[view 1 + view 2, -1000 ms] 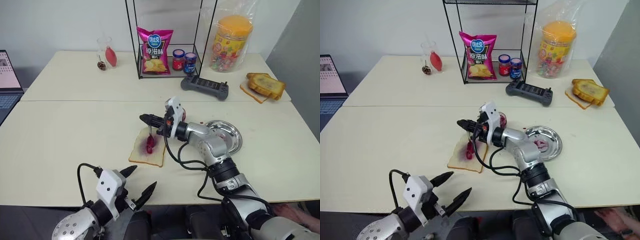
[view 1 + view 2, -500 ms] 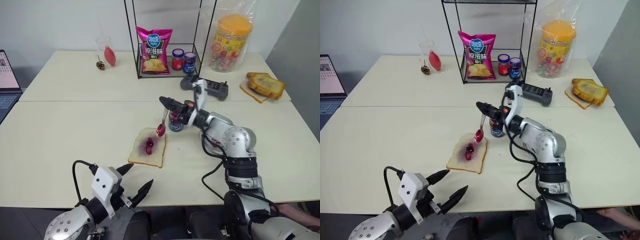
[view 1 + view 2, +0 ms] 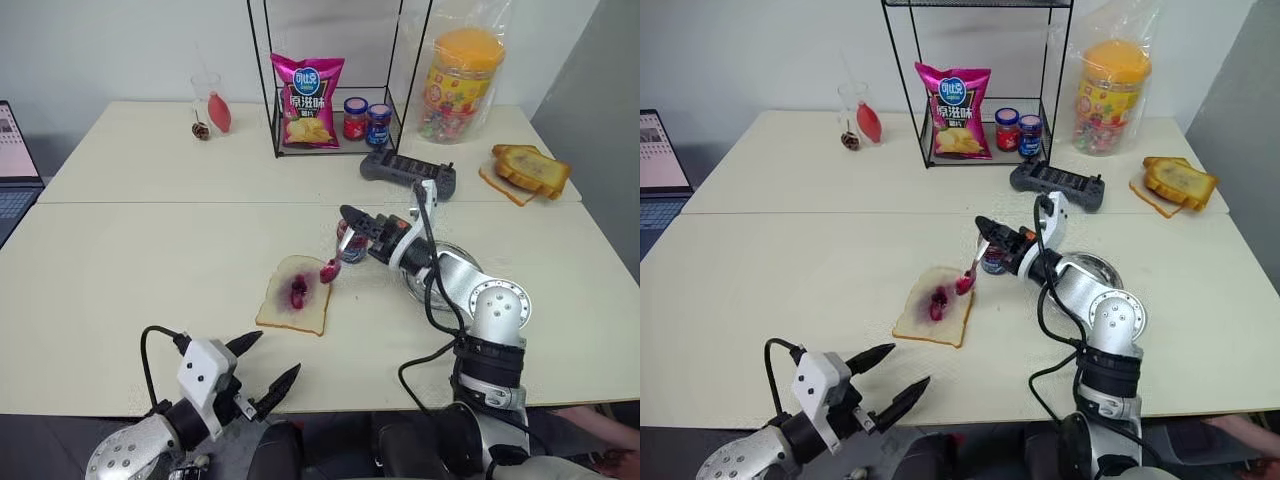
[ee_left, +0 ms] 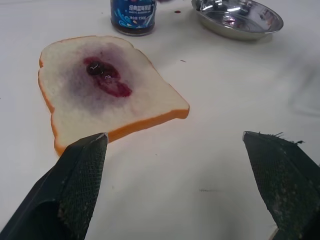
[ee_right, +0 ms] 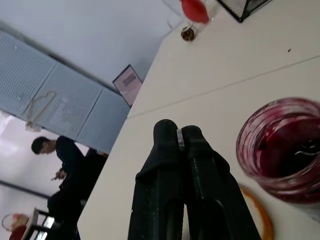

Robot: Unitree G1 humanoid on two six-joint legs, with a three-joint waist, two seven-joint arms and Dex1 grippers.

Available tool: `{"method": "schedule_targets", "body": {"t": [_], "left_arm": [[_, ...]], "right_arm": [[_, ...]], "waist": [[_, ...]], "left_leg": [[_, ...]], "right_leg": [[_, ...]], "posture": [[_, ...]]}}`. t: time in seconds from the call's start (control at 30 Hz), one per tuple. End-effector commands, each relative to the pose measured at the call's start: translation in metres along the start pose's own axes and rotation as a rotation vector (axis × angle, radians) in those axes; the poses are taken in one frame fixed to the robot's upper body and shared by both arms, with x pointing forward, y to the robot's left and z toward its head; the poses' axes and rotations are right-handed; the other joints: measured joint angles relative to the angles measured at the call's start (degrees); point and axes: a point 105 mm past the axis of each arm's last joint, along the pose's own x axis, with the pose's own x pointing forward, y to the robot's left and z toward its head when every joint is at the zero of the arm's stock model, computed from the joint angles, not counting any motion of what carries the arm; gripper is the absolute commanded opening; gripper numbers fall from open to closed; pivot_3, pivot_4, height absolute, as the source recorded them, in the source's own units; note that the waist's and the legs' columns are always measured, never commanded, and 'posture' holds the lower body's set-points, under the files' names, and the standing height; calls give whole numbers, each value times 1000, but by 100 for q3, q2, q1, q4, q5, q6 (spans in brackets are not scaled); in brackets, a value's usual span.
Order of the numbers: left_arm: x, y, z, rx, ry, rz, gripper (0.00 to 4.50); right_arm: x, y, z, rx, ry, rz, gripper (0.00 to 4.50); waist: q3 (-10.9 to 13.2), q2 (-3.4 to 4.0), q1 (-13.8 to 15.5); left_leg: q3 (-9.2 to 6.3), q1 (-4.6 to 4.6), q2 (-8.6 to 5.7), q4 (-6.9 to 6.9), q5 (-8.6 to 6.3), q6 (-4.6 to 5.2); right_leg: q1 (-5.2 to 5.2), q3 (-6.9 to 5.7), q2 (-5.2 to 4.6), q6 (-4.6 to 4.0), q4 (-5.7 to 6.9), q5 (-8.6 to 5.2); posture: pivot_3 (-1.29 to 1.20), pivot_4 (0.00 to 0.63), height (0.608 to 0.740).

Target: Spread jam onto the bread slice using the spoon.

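The left gripper [image 3: 262, 362] hovers at the table's near edge, fingers spread wide, empty. The bread slice [image 3: 295, 294] lies just beyond it, a jam [image 4: 107, 76] smear at its centre. The right gripper [image 3: 349, 214] pinches the spoon [image 3: 331, 266], which hangs over the slice's right edge beside the open jam jar [image 3: 351, 243].

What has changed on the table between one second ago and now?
The right gripper, shut on the spoon, has lifted it off the bread slice and carried it toward the jam jar; the spoon bowl now hangs over the slice's right edge. The slice, the jar, the metal plate and the open left gripper stayed as they were.
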Motion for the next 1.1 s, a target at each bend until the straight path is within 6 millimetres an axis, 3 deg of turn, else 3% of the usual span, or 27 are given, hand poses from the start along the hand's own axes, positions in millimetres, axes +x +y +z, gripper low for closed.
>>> {"method": "schedule_targets", "body": {"t": [0.03,0.17,0.47,0.6,1.1], "left_arm": [[4,-7,17,22,-37,-30,4500],[7,-10,24,22,-42,-27,4500],[2,-17,19,-18,-26,16,4500],[0,-20,15,-23,-23,21,4500],[-14,-20,-29,-36,-2,27,4500]], "right_arm": [[18,23,-3,-61,24,116,44],[43,17,-3,-155,36,119,44],[67,-5,-14,-283,56,93,44],[72,-8,-22,-316,70,93,44],[74,-14,-38,-477,105,97,44]], "waist": [[0,0,-13],[0,-1,-21],[-2,-4,-1],[-2,-3,0],[-2,-3,1]], "left_leg": [[2,2,0,1,0,0],[1,4,1,1,0,0],[3,0,0,-3,0,-1],[-2,1,0,0,0,0],[3,4,0,1,0,-1]], "right_leg": [[0,1,0,1,0,1],[1,0,1,4,1,2],[0,1,0,-9,-2,9],[1,-1,1,1,0,2],[-1,2,-1,-32,0,-18]], "posture": [[0,150,740],[0,150,740],[0,150,740],[0,150,740],[0,150,740]]}}
